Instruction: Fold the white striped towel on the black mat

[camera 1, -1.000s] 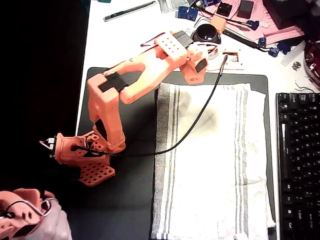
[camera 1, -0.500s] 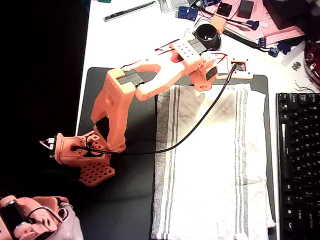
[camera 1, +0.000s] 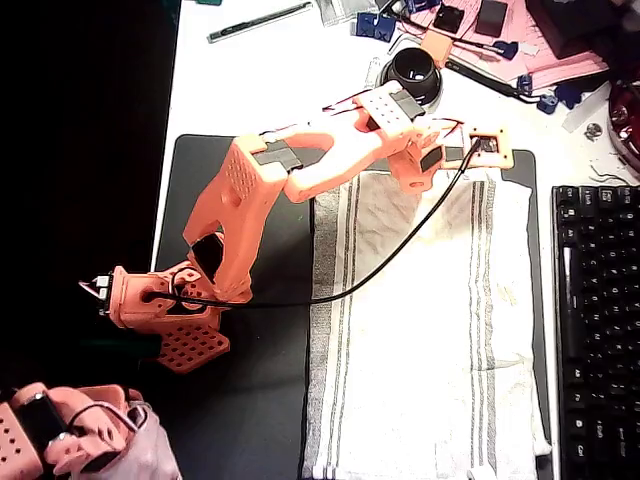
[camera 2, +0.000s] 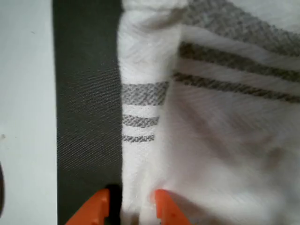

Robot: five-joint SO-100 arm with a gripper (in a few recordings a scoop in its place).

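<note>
While the orange base stays planted at 9 o'clock on the black mat (camera 1: 250, 400), the arm has stretched further toward 1 o'clock over the last second — its gripper (camera 2: 130, 206) has travelled a little to the right along the towel's far edge. The white striped towel (camera 1: 430, 340) lies flat and unfolded on the mat's right half, so folding has not begun. In the wrist view the jaws stand slightly parted, straddling the hem — apparently poised to pinch it. Whether the fingertips touch cloth is cut off below; the towel's near edge runs out at 6 o'clock.
</note>
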